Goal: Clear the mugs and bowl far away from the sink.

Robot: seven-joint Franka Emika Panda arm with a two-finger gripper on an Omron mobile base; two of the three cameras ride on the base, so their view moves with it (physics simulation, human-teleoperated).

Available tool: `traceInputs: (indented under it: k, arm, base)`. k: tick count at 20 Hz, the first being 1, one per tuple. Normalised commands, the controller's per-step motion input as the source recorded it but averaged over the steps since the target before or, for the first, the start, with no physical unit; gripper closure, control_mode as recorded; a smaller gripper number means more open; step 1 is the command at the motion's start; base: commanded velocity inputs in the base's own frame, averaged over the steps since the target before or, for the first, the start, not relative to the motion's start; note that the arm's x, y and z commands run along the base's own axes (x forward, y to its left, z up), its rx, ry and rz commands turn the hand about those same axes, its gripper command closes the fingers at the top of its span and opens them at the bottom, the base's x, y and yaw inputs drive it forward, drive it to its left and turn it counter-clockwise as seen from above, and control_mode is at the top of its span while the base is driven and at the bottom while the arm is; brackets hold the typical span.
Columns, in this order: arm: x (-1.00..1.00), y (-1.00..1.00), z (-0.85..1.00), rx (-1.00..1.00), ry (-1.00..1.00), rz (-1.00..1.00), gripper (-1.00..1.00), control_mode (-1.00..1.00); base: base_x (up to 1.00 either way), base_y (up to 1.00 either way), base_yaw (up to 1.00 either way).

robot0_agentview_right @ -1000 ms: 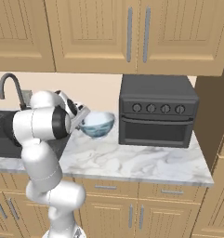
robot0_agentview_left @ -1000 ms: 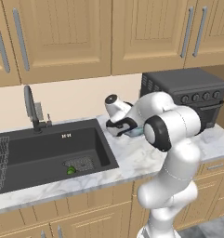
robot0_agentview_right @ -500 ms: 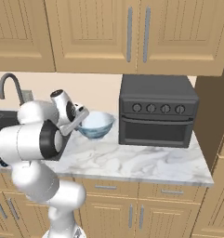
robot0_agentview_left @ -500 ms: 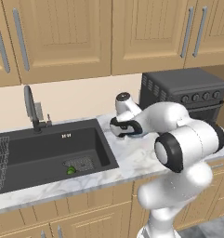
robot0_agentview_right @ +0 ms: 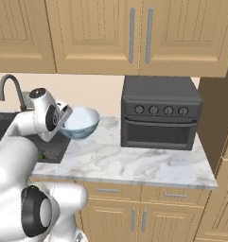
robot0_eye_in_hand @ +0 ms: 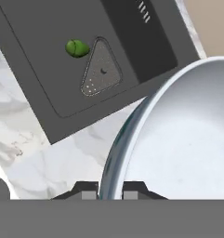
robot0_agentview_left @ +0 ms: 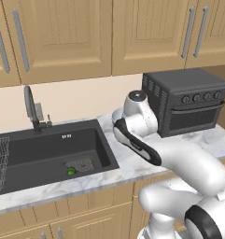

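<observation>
Above counter, bowl (robot0_eye_in_hand: 178,135) rim between pincer (robot0_eye_in_hand: 110,190) tips

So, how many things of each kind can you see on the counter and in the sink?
Bowl: 1, its rim between the fingers of the hand
Toaster oven: 1
Faucet: 1
Small green item in the sink: 1
Total: 4

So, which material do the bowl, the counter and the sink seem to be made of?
Bowl: probably glazed ceramic, smooth pale blue-grey outside, whitish inside with soft sheen. Counter: looks like polished marble or an imitation, white with grey veins. Sink: matte dark grey, maybe composite or coated metal; the look leaves it open.
</observation>
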Motion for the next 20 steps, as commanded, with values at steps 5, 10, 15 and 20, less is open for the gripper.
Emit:
traceInputs:
  k: [5, 10, 15, 20]
  arm:
    - [-1.00, 0.27, 1.00, 0.00, 0.00, 0.15, 1.00, -1.00]
    - [-1.00, 0.00, 1.00, -0.01, 0.00, 0.04, 1.00, -1.00]
    - [-0.91, -0.09, 0.84, -0.01, 0.01, 0.01, 1.00, -1.00]
    - [-0.67, -0.04, 0.22, -0.04, 0.02, 0.01, 1.00, -1.00]
  base:
    - [0.00, 0.00, 0.00]
    - [0.00, 0.00, 0.00]
    - [0.00, 0.00, 0.00]
    - [0.00, 0.00, 0.00]
